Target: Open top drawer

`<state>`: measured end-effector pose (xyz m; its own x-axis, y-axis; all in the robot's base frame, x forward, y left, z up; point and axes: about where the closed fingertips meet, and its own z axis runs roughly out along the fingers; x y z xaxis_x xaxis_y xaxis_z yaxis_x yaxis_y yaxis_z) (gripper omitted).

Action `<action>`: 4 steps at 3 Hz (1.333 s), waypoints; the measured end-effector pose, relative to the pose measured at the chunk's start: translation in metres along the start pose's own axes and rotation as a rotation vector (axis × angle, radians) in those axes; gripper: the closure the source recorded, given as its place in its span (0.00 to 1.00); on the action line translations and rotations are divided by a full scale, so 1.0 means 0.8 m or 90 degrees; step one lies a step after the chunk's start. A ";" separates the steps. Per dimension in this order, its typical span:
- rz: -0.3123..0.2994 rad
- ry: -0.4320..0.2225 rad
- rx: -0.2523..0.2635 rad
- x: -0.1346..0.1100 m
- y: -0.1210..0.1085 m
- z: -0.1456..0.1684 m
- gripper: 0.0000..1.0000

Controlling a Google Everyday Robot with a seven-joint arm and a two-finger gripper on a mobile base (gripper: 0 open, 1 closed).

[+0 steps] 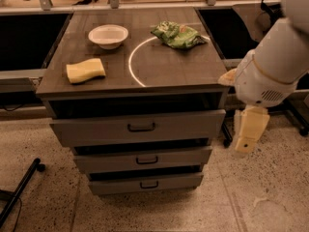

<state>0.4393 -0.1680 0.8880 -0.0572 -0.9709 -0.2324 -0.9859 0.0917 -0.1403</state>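
Observation:
The top drawer (96, 129) is the widest grey wood-grain front of the three, just under the cabinet top, with a small black bar handle (141, 127) at its centre. A dark gap shows above its front. My gripper (250, 133) hangs cream-coloured below the white arm (270, 66), to the right of the cabinet at about the top drawer's height. It is apart from the drawer and its handle and holds nothing that I can see.
Two narrower drawers (142, 159) (145, 182) sit below. On the cabinet top (164, 66) lie a white bowl (108, 35), a yellow sponge (85, 70) and a green bag (178, 35). A black pole (19, 190) lies on the floor at left. Dark tables flank the cabinet.

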 end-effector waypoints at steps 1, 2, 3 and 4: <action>-0.034 -0.023 -0.038 -0.014 0.010 0.052 0.00; -0.034 -0.023 -0.039 -0.014 0.010 0.052 0.00; -0.049 -0.005 -0.053 -0.006 0.001 0.086 0.00; -0.079 0.010 -0.053 0.006 -0.017 0.124 0.00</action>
<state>0.4680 -0.1521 0.7930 0.0650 -0.9769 -0.2037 -0.9951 -0.0482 -0.0864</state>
